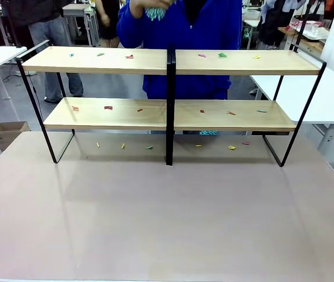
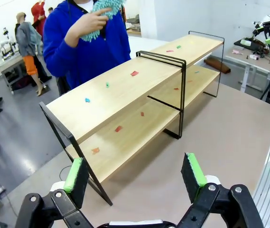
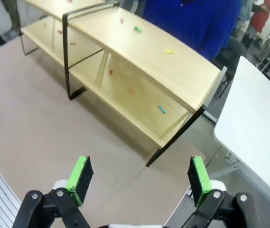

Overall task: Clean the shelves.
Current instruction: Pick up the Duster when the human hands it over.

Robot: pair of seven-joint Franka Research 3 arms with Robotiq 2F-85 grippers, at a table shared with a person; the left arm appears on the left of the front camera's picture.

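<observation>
Standing upright on the table (image 1: 167, 223), the shelves (image 1: 243, 63) sit square to the robot, with a person directly behind them and bare tabletop in front. The upper board (image 1: 96, 60) and lower board (image 1: 114, 114) both carry small coloured scraps (image 1: 130, 56), spread to either side of the central post (image 1: 170, 106); more lie on the table beneath the lower board. Behind the shelves, the person's hand (image 2: 89, 21) holds a teal duster (image 2: 104, 9) at chest height, clear of the upper board. The left gripper (image 2: 135, 172) hangs off the shelves' left end, jaws spread wide and empty. The right gripper (image 3: 139, 175) hangs off the right end, likewise wide and empty. Assessment: the shelves look rigid but light, wide for their depth and on thin legs, so a hard sideways wipe could slide or rock them. The boards look smooth and offer little friction. If steadying is needed, the post or the end of a board is the soundest hold, since the flat board faces give a gripper nothing to close on. The scraps appear paper-thin and near weightless; lying flat, they will be awkward to pinch and prone to skid or flutter, so sweeping suits them better. The duster looks soft and compressible and should be gripped firmly at its body.
</observation>
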